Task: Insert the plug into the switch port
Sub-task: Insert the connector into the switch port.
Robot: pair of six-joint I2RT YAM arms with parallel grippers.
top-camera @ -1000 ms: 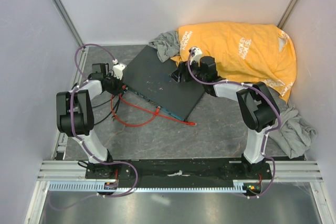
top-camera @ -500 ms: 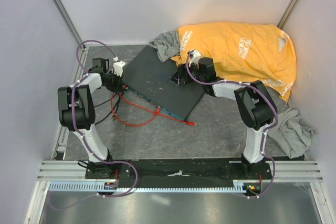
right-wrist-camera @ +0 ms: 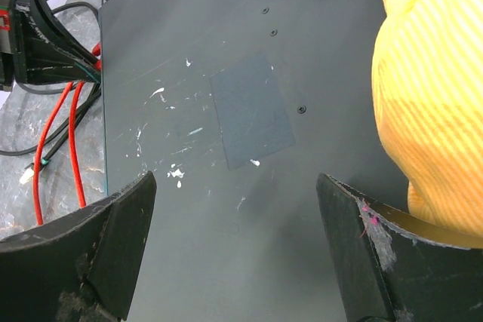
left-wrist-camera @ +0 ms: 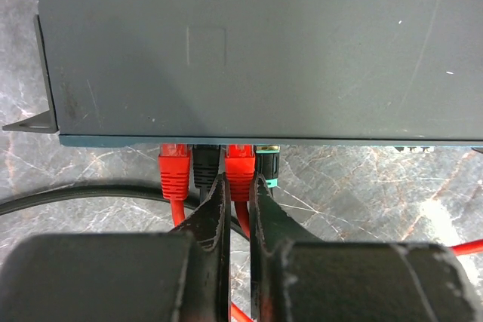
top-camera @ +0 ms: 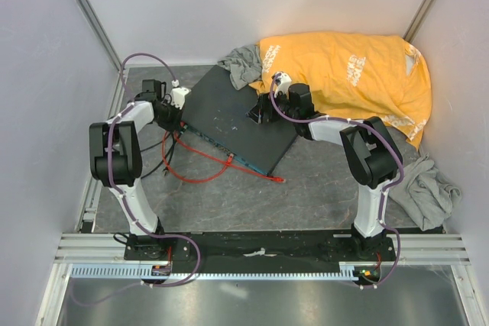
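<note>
The switch (top-camera: 229, 116) is a flat dark grey box lying askew on the table. In the left wrist view its thin blue-green front edge (left-wrist-camera: 317, 141) holds a row of plugs. My left gripper (left-wrist-camera: 240, 188) is shut on the rear of a red plug (left-wrist-camera: 240, 162) that sits in a port, with its red cable (left-wrist-camera: 243, 213) running back between the fingers. My right gripper (right-wrist-camera: 234, 239) hangs open over the switch's top (right-wrist-camera: 226, 58), holding nothing. In the top view the left gripper (top-camera: 177, 110) is at the box's left corner and the right gripper (top-camera: 261, 110) at its right side.
A second red plug (left-wrist-camera: 173, 171), a black plug (left-wrist-camera: 205, 167) and a teal-collared plug (left-wrist-camera: 267, 167) flank the held one. Red and black cables (top-camera: 191, 173) loop on the floor left of the box. A yellow cloth (top-camera: 344, 74) and grey cloths (top-camera: 428, 188) lie at the back and right.
My left arm has turned its wrist slightly at the switch's left corner. Its jaws have stayed shut. The right arm has barely moved.
</note>
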